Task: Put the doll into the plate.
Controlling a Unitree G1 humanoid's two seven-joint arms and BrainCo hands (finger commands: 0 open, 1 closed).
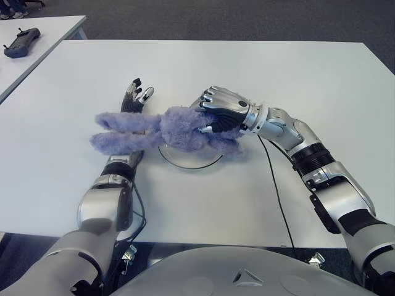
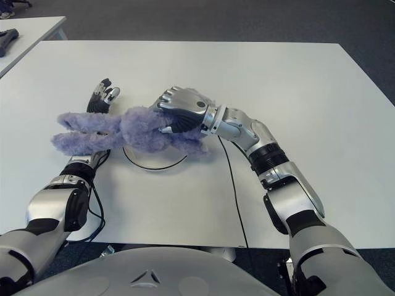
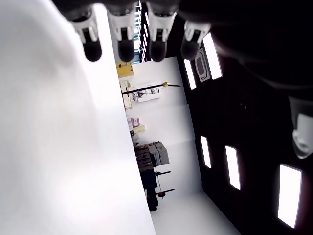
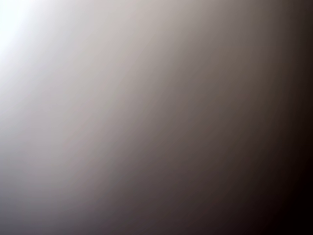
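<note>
Purple fuzzy doll (image 1: 166, 129) w/ long ears, clenched by right hand (image 1: 219, 114) over round plate (image 1: 185, 161); left hand (image 1: 134, 95) spread flat beside.

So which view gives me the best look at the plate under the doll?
The left eye view: the plate's near rim curves out below the purple doll, held in the right hand. The right eye view shows the same arc. The left wrist view shows only table and room, and the right wrist view shows nothing recognisable.
</note>
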